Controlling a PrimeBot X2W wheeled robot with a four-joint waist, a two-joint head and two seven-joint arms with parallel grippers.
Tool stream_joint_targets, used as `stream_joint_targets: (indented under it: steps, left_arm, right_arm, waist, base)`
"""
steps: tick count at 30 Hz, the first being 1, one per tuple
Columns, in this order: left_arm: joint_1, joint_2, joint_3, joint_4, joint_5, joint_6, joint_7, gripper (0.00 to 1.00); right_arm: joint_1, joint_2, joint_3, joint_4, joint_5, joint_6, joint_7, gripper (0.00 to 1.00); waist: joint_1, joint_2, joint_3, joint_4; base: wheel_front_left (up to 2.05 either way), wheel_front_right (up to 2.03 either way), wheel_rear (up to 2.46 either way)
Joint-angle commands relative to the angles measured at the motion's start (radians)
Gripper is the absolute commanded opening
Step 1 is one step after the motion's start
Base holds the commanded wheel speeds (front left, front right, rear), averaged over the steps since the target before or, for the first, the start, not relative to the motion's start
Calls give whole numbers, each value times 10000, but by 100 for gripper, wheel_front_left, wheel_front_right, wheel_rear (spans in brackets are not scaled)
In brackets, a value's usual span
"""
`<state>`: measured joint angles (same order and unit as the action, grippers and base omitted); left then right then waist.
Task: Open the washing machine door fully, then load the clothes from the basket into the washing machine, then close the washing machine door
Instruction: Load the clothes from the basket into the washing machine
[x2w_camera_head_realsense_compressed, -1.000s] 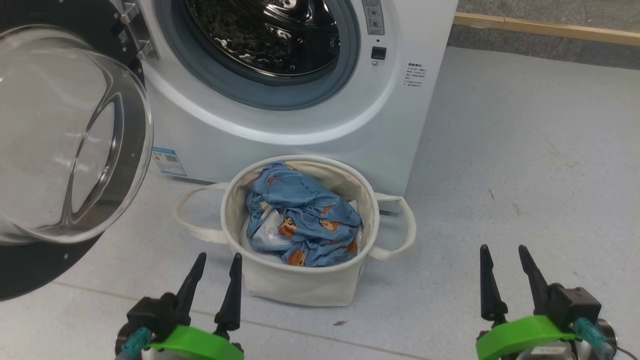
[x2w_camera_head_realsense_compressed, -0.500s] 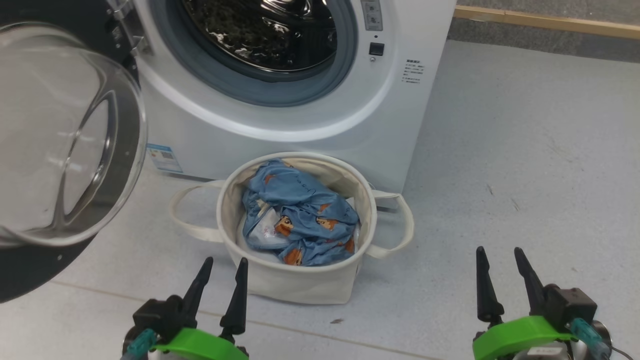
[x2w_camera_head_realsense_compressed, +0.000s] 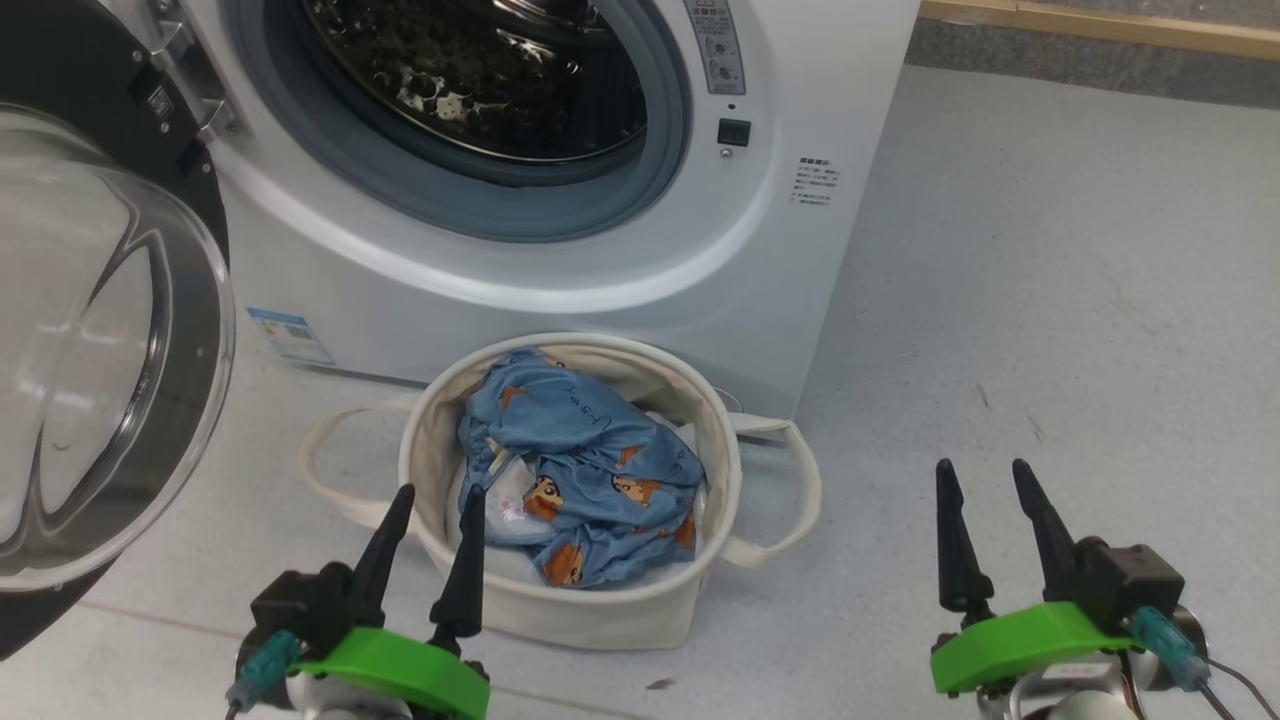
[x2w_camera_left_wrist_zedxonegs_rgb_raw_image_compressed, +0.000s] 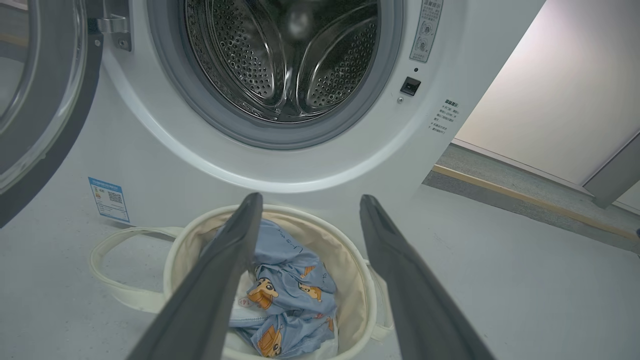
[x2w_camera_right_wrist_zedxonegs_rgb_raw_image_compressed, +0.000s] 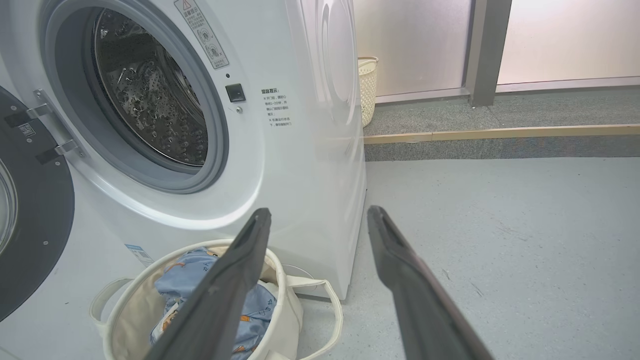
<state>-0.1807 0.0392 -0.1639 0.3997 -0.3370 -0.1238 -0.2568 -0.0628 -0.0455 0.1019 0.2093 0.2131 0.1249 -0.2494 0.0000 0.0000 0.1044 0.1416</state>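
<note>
- Since a second ago the head camera has shifted, and the left gripper (x2w_camera_head_realsense_compressed: 440, 490) has edged toward the basket (x2w_camera_head_realsense_compressed: 570, 612). Its fingertips now overlap the near-left rim, where before they stood just short of it.
- Head view: the left gripper is spread wide and holds nothing. The clothes (x2w_camera_head_realsense_compressed: 580, 450) lie heaped inside the basket, just beyond its tips. The right gripper (x2w_camera_head_realsense_compressed: 980, 465), also spread and empty, hangs over the floor (x2w_camera_head_realsense_compressed: 1050, 300), well to the right of the basket. The washing machine (x2w_camera_head_realsense_compressed: 780, 250) stands directly behind the basket. The washing machine door (x2w_camera_head_realsense_compressed: 100, 350) is swung wide open at the left.
- Left wrist view: the left gripper (x2w_camera_left_wrist_zedxonegs_rgb_raw_image_compressed: 310, 199) points toward the basket (x2w_camera_left_wrist_zedxonegs_rgb_raw_image_compressed: 350, 265), fingers apart. The clothes (x2w_camera_left_wrist_zedxonegs_rgb_raw_image_compressed: 285, 295) lie low between them, and the drum (x2w_camera_left_wrist_zedxonegs_rgb_raw_image_compressed: 285, 55) gapes above.
- Right wrist view: the right gripper (x2w_camera_right_wrist_zedxonegs_rgb_raw_image_compressed: 319, 211) stands parted over bare floor. The basket (x2w_camera_right_wrist_zedxonegs_rgb_raw_image_compressed: 285, 320) and clothes (x2w_camera_right_wrist_zedxonegs_rgb_raw_image_compressed: 180, 285) sit at the lower left, partly behind its left finger.
</note>
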Motion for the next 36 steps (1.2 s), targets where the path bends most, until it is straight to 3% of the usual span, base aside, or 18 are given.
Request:
stream_joint_targets:
  steps: [1,11,18,30,36]
  left_arm:
    - [-316,110,355,-229,80,-24,-49,100]
    - [-520,110,229,52,363,0,-49,100]
    - [-1232,110,-358,1103,1188,-34,-49,100]
    - [-4779,110,-1464,5144,1444,-65,-49,100]
    - [-6623,286,-1783,6451,1820,-67,-49,100]
  right_arm:
    - [-329,-47,263,-409,54,58,-124,100]
    - [-426,-47,470,-652,-73,58,-124,100]
    - [-679,-47,240,-709,73,58,-124,100]
    - [-1560,-47,-309,-1041,-189,58,-124,100]
    - [-1984,-47,-361,-1159,-232,58,-124,100]
  waist:
    - [0,0,70,64]
    - [0,0,453,99]
    - [0,0,1260,-90]
    - [0,0,3976,-682]
    - [0,0,5197,-1045]
  base:
    - [39,-39,0]
    - [4,-4,0]
    - [0,0,0]
    - [0,0,0]
    - [0,0,0]
